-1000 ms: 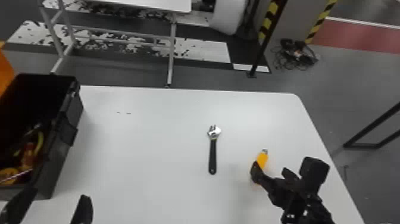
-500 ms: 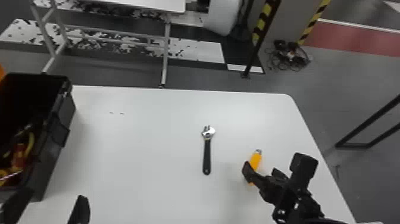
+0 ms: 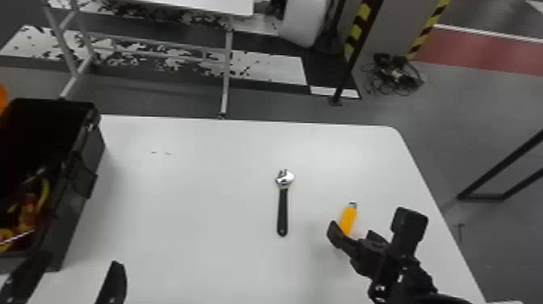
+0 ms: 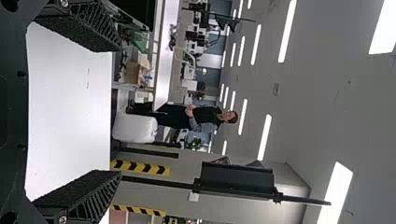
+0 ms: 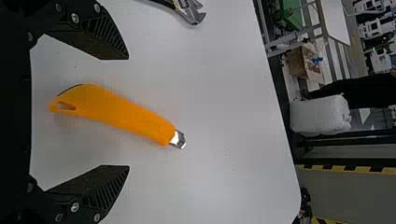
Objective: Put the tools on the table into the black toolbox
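Shifted slightly left: right gripper [image 3: 352, 232], fingers apart by one orange knife [image 5: 126, 114]; left gripper [image 3: 81, 260], likewise spread; one wrench [image 3: 283, 210], one black toolbox [image 3: 74, 218].

"Where's the knife?"

"The orange knife [image 5: 116, 112] lies flat on the table [image 3: 194, 210], lined up between the spread jaws of the right gripper [image 3: 353, 233], clear of both. Its metal tip (just a stub) points out past them."

"And the wrench [image 3: 283, 210]?"

"Left of those jaws, lying flat, silver head away from us, black handle toward us."

"The toolbox [image 3: 81, 218]?"

"Black, upright and open, beyond the jaws of the left gripper [image 3: 81, 259] and off to their left. Red and yellow tools [image 3: 30, 210] (a jumble, really) lie inside."
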### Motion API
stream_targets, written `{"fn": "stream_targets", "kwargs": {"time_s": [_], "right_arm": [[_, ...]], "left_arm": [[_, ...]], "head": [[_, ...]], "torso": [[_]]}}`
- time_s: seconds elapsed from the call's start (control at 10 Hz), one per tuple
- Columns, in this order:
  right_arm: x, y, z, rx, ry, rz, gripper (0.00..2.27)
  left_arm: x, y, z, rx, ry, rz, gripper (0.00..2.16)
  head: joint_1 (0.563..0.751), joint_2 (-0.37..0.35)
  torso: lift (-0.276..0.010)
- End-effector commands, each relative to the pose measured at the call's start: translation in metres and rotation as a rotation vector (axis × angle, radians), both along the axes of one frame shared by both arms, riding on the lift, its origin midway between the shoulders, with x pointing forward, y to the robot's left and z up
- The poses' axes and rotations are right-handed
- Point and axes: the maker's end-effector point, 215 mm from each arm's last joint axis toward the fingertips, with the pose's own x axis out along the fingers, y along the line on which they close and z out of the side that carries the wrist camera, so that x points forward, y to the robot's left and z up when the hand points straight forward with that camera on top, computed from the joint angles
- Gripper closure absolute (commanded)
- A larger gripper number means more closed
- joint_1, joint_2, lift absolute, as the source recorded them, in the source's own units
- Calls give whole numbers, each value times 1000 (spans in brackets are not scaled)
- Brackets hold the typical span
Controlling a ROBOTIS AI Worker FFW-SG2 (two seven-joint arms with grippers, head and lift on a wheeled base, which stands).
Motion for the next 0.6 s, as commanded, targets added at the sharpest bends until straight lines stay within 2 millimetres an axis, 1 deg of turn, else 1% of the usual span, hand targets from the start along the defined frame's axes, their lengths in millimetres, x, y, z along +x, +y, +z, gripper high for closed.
{"fn": "stream_targets", "kwargs": {"time_s": [0.0, 0.3, 0.5], "right_arm": [[-1, 2, -5, 4, 9, 2, 188], [0, 3, -6, 5, 10, 3, 211], [1, 2, -7, 0, 13, 4, 282]], "left_arm": [[0, 0, 0, 1, -1, -1, 53], [0, -1, -1, 0, 1, -3, 53], [0, 0, -1, 1, 1, -4, 53]], "head": [[695, -182], [695, -177], [695, -177]], "torso": [[-75], [-75], [-75]]}}
